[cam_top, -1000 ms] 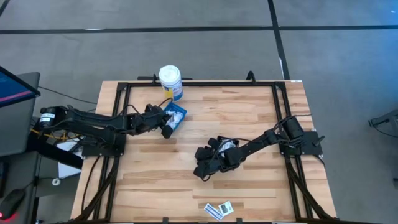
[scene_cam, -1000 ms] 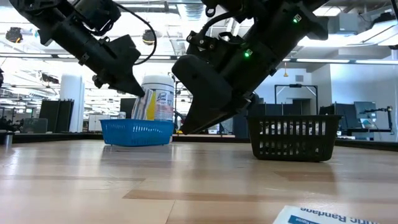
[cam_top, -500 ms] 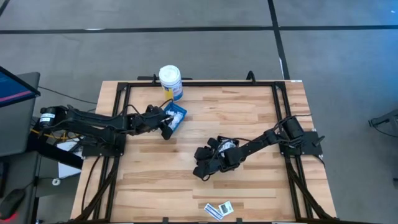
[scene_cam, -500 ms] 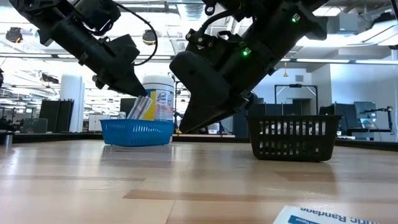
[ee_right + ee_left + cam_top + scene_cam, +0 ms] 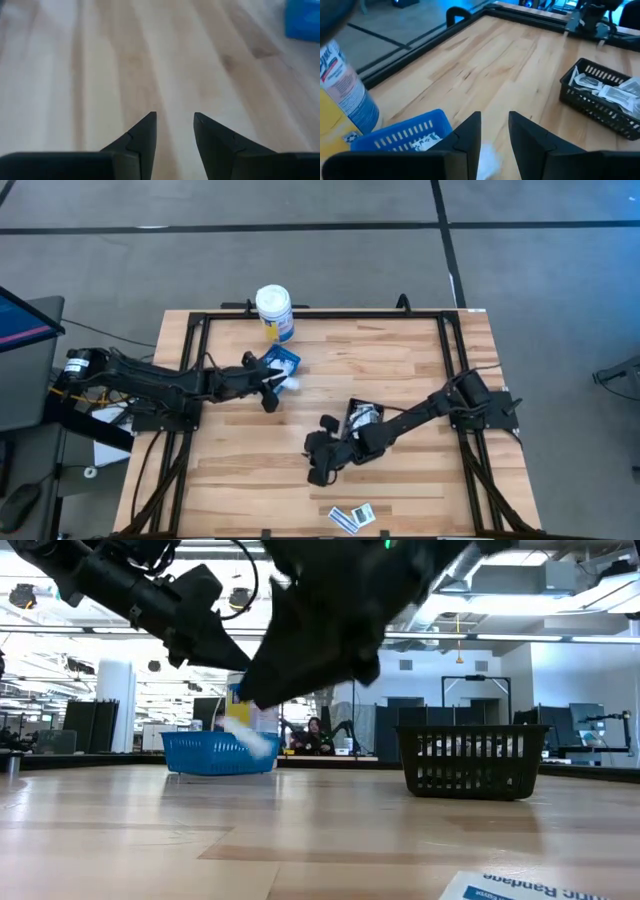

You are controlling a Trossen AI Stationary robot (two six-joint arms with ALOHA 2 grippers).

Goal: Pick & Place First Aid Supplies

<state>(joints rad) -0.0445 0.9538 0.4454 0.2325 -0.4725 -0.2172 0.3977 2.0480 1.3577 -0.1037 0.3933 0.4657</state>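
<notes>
Pale wood-plank desk (image 5: 400,370), black rail frame. Small blue plastic basket (image 5: 284,366) upper-centre, white paper packet (image 5: 289,384) beside its rim. Left claw (image 5: 271,389) over it, parted, empty. Right claw (image 5: 318,466) mid-frame, parted, empty; black mesh basket (image 5: 605,99) holds more packets. Step: drop just made, prob. Next: fetch another. Bottom-left is open.

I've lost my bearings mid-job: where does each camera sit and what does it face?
High: overhead, straight down; both arms, table.
Low: table height, facing the room; arms overhead, blue tray, black basket.
Left wrist: past left gripper, open; tray, basket.
Right wrist: past right gripper, open; bare wood.
Shared: low and left wrist both show the tray and basket.
</notes>
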